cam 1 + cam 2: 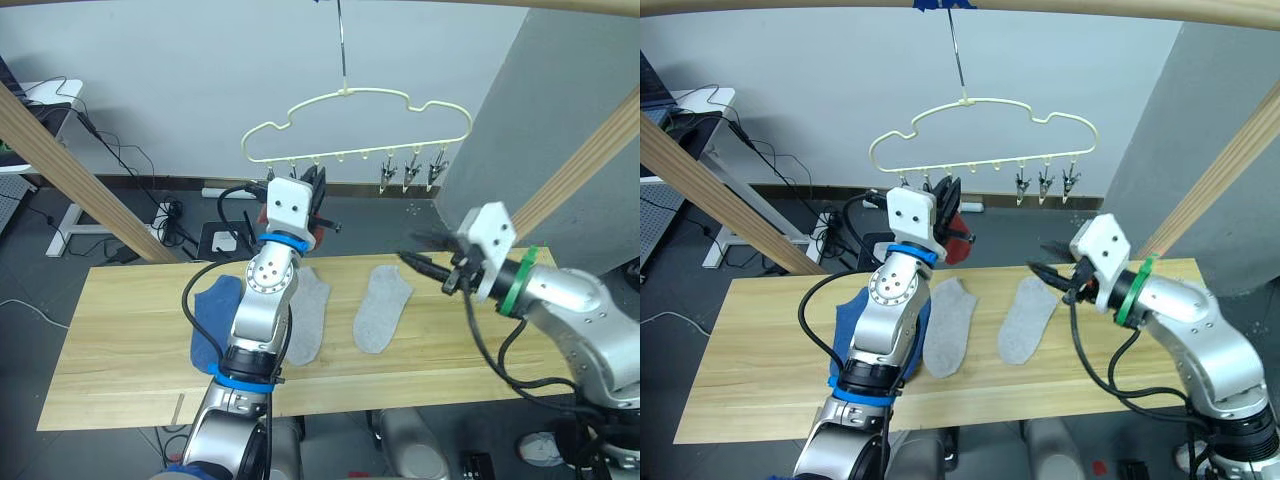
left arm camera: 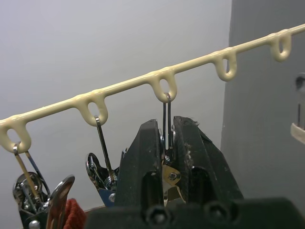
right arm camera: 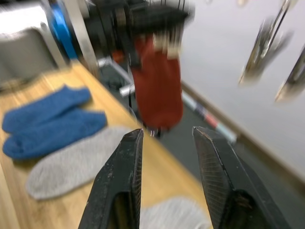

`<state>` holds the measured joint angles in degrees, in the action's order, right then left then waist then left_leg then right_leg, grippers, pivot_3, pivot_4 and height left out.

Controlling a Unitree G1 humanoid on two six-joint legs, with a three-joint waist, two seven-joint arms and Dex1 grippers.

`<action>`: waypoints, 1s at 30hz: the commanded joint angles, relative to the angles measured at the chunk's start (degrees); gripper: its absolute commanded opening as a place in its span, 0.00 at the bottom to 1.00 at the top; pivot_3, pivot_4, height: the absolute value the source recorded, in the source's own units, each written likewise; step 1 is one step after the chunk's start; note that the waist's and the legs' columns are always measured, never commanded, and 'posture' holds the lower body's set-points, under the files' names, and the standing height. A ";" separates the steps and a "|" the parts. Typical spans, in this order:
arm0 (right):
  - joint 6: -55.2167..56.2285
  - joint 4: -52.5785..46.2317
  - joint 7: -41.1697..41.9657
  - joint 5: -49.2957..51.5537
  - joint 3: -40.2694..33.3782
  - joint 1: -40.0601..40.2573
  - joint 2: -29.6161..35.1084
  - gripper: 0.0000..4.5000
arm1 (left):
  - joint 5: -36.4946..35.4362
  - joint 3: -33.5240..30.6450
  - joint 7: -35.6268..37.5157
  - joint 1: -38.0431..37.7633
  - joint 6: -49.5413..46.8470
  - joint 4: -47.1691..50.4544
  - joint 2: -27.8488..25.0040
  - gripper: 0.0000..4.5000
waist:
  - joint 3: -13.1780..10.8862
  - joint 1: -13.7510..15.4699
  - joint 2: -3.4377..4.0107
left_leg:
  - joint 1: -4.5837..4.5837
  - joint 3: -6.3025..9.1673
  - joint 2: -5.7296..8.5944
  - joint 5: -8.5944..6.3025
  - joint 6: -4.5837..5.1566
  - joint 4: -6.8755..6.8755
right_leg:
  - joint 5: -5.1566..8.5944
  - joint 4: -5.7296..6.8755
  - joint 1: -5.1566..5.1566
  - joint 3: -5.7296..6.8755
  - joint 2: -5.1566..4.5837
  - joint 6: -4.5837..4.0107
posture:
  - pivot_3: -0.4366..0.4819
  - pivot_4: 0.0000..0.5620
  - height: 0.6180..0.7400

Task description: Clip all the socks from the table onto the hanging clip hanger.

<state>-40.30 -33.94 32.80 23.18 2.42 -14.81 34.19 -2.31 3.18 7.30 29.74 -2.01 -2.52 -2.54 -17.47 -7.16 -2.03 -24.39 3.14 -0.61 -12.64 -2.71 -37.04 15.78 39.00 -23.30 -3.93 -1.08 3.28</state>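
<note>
The pale yellow clip hanger (image 1: 352, 93) hangs by its hook above the table's far edge. My left gripper (image 2: 165, 125) is raised to its bottom bar and shut on a metal clip (image 2: 166, 112) under the third loop. A rust red sock (image 3: 157, 88) hangs from the hanger just beside that gripper (image 1: 316, 182). On the table (image 1: 130, 370) lie two light grey socks (image 1: 310, 315) (image 1: 383, 305) and two blue socks (image 1: 215, 320), partly hidden behind my left arm. My right gripper (image 1: 425, 262) hovers open over the table's right part, holding nothing, its fingers pointing toward the red sock.
Slanted wooden poles (image 1: 70, 170) (image 1: 590, 160) flank the table and a wooden bar crosses overhead. Three free clips (image 1: 408, 172) hang at the hanger's right end. Cables and a power strip (image 1: 215, 192) lie on the floor behind the table.
</note>
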 commanded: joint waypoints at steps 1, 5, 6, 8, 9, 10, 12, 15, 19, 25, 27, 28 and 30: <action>-1.62 0.69 -9.27 -5.90 4.67 4.17 -5.05 0.58 | -1.56 0.60 2.36 -0.25 -1.70 4.92 -0.26 0.03 | 0.01 0.05 -0.01 | 0.00 0.01 -0.01 0.00 0.00 0.01 | 0.00 -0.01 0.00 0.01 0.00 0.00 | 0.21 0.52 1.00; -0.06 6.27 -17.46 -12.59 10.22 7.47 -12.65 0.89 | -3.27 0.59 4.64 -0.66 -4.38 7.39 -0.86 0.03 | 0.00 0.05 0.00 | 0.01 -0.01 -0.04 0.00 -0.01 0.01 | 0.00 0.00 -0.01 -0.01 0.00 0.00 | 0.22 0.51 1.00; 0.96 8.43 -19.31 -13.82 10.84 7.88 -14.81 0.98 | -3.73 0.50 5.13 -0.80 -5.09 7.94 -0.98 0.03 | 0.00 0.05 0.00 | 0.01 -0.01 -0.05 0.00 -0.01 0.01 | 0.00 0.00 -0.01 -0.02 0.00 0.00 | 0.22 0.51 1.00; 3.28 13.20 -22.72 -16.07 11.40 7.86 -18.88 1.00 | -4.78 0.40 6.41 -0.99 -6.30 8.78 -1.38 0.03 | 0.00 0.02 0.00 | 0.01 -0.02 -0.06 0.01 -0.01 0.00 | 0.00 0.00 -0.01 -0.03 0.00 0.01 | 0.23 0.51 1.00; 5.06 16.27 -25.20 -17.39 11.11 7.38 -21.35 1.00 | -5.38 0.39 7.07 -1.15 -6.96 9.24 -1.59 0.03 | 0.00 0.03 0.00 | 0.02 -0.02 -0.06 0.01 -0.01 -0.01 | 0.00 0.01 -0.01 -0.03 0.00 0.01 | 0.23 0.51 1.00; 6.76 19.01 -27.02 -18.31 10.68 6.84 -23.52 1.00 | -5.83 0.37 7.58 -1.30 -7.54 9.69 -1.75 0.03 | 0.00 0.00 0.00 | 0.02 -0.02 -0.07 0.01 -0.01 0.00 | 0.00 0.01 -0.01 -0.03 0.00 0.01 | 0.23 0.51 1.00; 9.80 24.42 -30.00 -19.96 9.91 5.34 -27.07 1.00 | -6.37 0.26 8.15 -1.49 -8.63 10.36 -2.00 0.03 | 0.01 -0.03 0.00 | 0.03 -0.01 -0.07 0.01 -0.01 0.00 | 0.00 0.00 -0.01 -0.02 0.01 0.00 | 0.24 0.50 1.00; 13.73 31.80 -33.12 -21.52 8.65 2.94 -30.85 1.00 | -6.53 0.19 8.54 -1.58 -9.30 10.69 -2.28 0.03 | 0.01 -0.02 0.00 | 0.03 -0.02 -0.08 0.01 -0.02 0.02 | 0.00 0.00 -0.01 -0.03 0.00 0.00 | 0.25 0.49 1.00; 18.32 41.62 -36.00 -23.04 7.14 -0.02 -33.95 1.00 | -6.64 0.11 8.72 -1.58 -9.88 10.74 -2.32 0.03 | 0.01 0.02 0.00 | 0.03 -0.01 -0.08 0.01 -0.02 0.03 | 0.00 0.00 -0.01 -0.02 -0.01 -0.01 | 0.26 0.49 1.00; 19.78 51.33 -35.74 -22.63 4.51 -2.81 -35.39 0.92 | -6.81 0.02 8.86 -1.87 -10.42 10.91 -2.68 0.03 | 0.07 0.26 0.02 | 0.03 -0.01 -0.09 0.01 -0.01 0.03 | -0.01 0.02 -0.01 -0.02 -0.04 -0.02 | 0.27 0.47 1.00; 19.78 52.03 -34.65 -22.73 4.69 -2.88 -35.01 0.79 | -6.98 -0.04 8.95 -1.96 -10.60 11.05 -2.86 0.03 | 0.12 0.31 0.02 | 0.04 0.00 -0.08 0.01 -0.01 0.02 | -0.01 0.04 -0.01 -0.01 -0.04 -0.02 | 0.27 0.47 1.00; 19.78 52.13 -34.32 -22.75 4.72 -2.83 -34.90 0.72 | -7.05 -0.04 8.97 -2.00 -10.68 11.13 -2.91 0.03 | 0.13 0.34 0.02 | 0.04 0.00 -0.08 0.01 -0.01 0.02 | -0.02 0.04 -0.01 0.00 -0.03 -0.02 | 0.27 0.47 1.00; 19.76 52.17 -33.51 -22.97 5.04 -2.61 -34.55 0.55 | -7.33 -0.12 9.08 -2.03 -11.08 11.33 -3.00 0.03 | 0.16 0.44 0.02 | 0.04 0.01 -0.08 0.01 -0.01 0.02 | -0.02 0.04 0.00 0.00 -0.03 -0.03 | 0.27 0.47 1.00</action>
<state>-19.96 16.85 -1.16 0.83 7.91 -18.71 -0.71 -8.90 3.05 15.84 27.78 -13.34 6.22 -5.52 -17.31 -6.72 -2.01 -24.35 3.15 -0.69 -12.63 -2.72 -37.02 15.76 39.04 -23.30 -3.93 -1.11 3.26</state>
